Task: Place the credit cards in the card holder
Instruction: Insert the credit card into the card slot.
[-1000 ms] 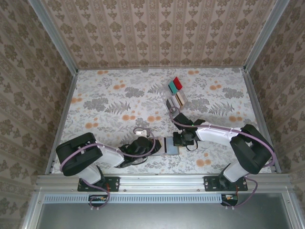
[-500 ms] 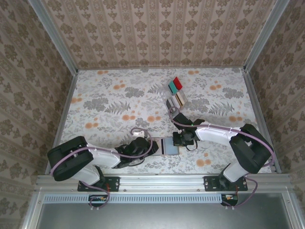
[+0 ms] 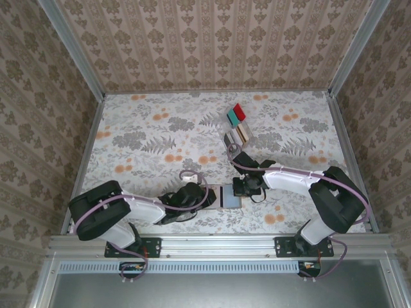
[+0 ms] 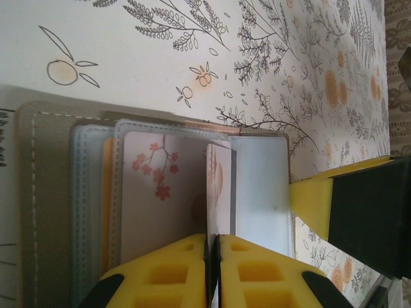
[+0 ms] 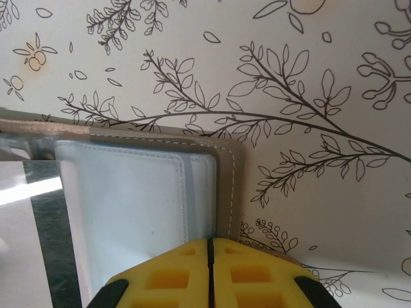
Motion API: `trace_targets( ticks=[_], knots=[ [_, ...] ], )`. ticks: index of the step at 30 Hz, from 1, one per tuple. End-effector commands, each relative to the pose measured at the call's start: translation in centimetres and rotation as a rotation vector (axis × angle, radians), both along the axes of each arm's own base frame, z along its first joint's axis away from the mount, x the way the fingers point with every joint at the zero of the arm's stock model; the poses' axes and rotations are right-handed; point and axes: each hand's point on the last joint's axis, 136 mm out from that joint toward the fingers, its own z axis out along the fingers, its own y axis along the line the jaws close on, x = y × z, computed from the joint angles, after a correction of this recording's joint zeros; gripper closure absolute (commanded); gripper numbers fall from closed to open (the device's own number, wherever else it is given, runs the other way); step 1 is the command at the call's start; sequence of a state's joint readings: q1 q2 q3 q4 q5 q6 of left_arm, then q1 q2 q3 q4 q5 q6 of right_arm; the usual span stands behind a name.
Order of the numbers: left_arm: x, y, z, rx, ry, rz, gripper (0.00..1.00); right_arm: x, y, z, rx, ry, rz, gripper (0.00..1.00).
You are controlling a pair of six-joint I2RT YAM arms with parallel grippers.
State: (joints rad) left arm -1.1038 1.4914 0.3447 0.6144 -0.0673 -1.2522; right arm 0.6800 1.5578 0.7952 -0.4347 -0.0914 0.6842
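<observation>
Finding one: the card holder (image 4: 51, 192) lies opened flat, inner face up. My left gripper (image 4: 212, 242) is at its middle and my right gripper (image 5: 208, 247) is at its right border.

Finding two: my left fingers are pressed together on a thin leaf standing up from the card holder's middle. I cannot tell whether that leaf is a sleeve or a card. My right fingers are pressed together with nothing visible between them, and their tips sit over the stitched grey-brown border.

Finding three: the credit cards (image 3: 236, 114) stand beyond the card holder's far side, well apart from it, by a clear rack (image 3: 236, 133). Neither gripper carries one.

Assessment of the step in hand: I judge it to be spreading a slot. To do it well, my right fingers should bear straight down on the border so nothing slides. My left pinch should lift the leaf only slightly, without dragging sideways.

Orientation: the long axis appears to run from my left gripper's side toward my right gripper's side. The staggered pocket edges cross that axis. Which way the slot mouths face I cannot tell
</observation>
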Motion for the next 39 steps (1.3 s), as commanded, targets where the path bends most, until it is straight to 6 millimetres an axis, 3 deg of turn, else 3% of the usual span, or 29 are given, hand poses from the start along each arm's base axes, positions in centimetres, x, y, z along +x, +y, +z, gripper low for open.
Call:
trace_targets(
  ticks=[1, 10, 18, 24, 33, 39],
  knots=[
    [-0.8, 0.6, -2.2, 0.089, 0.042, -0.042, 0.88, -1.1, -2.5, -2.7, -0.131, 0.048, -0.023, 0.91],
    [-0.9, 0.0, -2.2, 0.084, 0.054, -0.051, 0.87, -1.2, -2.4, -2.8, -0.125, 0.048, -0.026, 0.9],
    [0.2, 1.3, -2.3, 0.048, 0.052, 0.081, 0.97, -1.3, -2.4, -2.9, -0.12, 0.052, -0.026, 0.9],
    [0.8, 1.3, -2.1, 0.046, 0.038, 0.117, 0.99, -1.3, -2.4, -2.9, -0.119, 0.053, -0.026, 0.9],
    [-0.2, 0.1, -2.2, 0.036, 0.056, 0.058, 0.97, -1.5, -2.5, -2.9, -0.117, 0.054, -0.03, 0.9],
    [-0.9, 0.4, -2.4, 0.038, 0.077, 0.036, 0.96, -1.4, -2.5, -2.8, -0.115, 0.05, -0.031, 0.89]
  ],
)
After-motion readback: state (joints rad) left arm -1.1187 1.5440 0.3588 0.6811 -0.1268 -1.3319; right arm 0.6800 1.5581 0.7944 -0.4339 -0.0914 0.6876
